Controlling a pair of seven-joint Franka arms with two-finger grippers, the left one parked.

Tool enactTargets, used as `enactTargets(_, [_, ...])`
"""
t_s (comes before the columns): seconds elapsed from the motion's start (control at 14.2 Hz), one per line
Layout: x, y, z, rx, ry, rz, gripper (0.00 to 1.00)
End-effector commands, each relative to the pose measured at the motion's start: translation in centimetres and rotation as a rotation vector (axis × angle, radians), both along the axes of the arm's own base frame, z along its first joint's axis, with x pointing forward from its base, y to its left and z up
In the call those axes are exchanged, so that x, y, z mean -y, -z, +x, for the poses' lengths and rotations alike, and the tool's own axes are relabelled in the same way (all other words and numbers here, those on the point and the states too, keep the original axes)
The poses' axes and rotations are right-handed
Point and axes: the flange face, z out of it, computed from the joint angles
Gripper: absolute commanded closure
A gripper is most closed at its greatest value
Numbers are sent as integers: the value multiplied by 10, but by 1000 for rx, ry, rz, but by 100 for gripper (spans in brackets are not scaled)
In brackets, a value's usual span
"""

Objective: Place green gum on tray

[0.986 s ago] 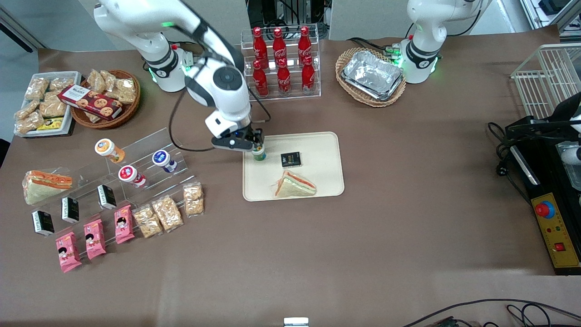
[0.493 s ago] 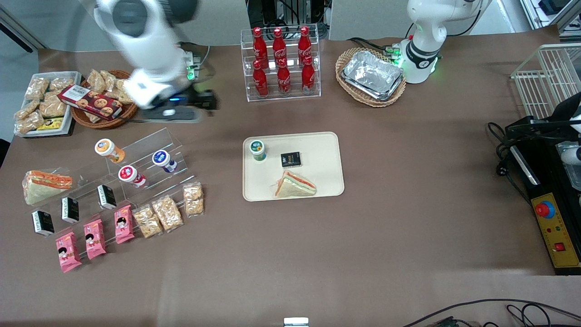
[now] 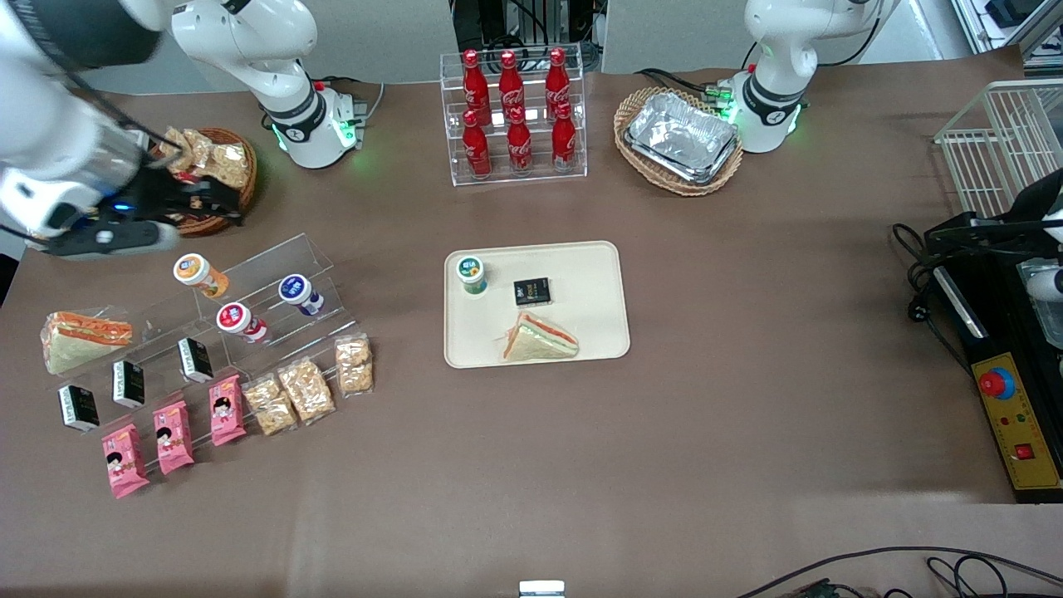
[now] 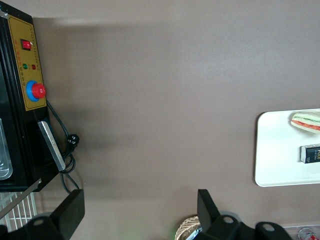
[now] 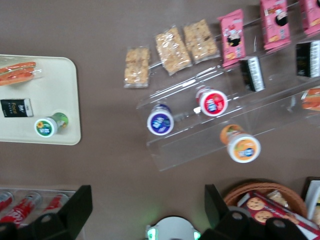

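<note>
The green gum (image 3: pixel 471 274), a small canister with a green lid and a yellow mark, stands upright on the cream tray (image 3: pixel 596 274), in the corner nearest the working arm. Nothing touches it. The right wrist view shows the same green gum (image 5: pixel 50 125) on the tray (image 5: pixel 50 90). My gripper (image 3: pixel 212 202) hangs high over the table at the working arm's end, by the wicker snack basket (image 3: pixel 217 218), well away from the tray. In the right wrist view the gripper (image 5: pixel 147 210) is open, with nothing between its fingers.
A wrapped sandwich (image 3: pixel 538 339) and a black pack (image 3: pixel 531 291) also lie on the tray. A clear stepped stand (image 3: pixel 274 274) holds orange-lidded (image 3: pixel 198 273), red-lidded (image 3: pixel 239 321) and blue-lidded (image 3: pixel 298 292) canisters. A cola bottle rack (image 3: pixel 513 116) and foil trays (image 3: pixel 681 137) stand farther back.
A second ago the gripper was down at the green gum on the tray. It has since risen and swung away toward the working arm's end. The gum stays upright on the tray.
</note>
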Motion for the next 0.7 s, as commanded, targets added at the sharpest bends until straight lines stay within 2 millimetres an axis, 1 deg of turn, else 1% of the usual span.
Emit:
enactTargets(0.0, [39, -11, 20, -4, 7, -25, 0])
enactTargets(0.07, [52, -11, 27, -7, 7, -20, 0])
enactTargets(0.21, [67, -5, 40, -19, -34, -11, 0])
enactTargets(0.28, [73, -7, 46, -12, -32, -9, 0])
enactTargets(0.35, [74, -5, 52, -19, -31, -10, 0])
enactTargets(0.49, [79, -8, 56, -23, -20, -14, 0])
enactTargets(0.63, [99, -8, 56, -22, 18, -10, 0])
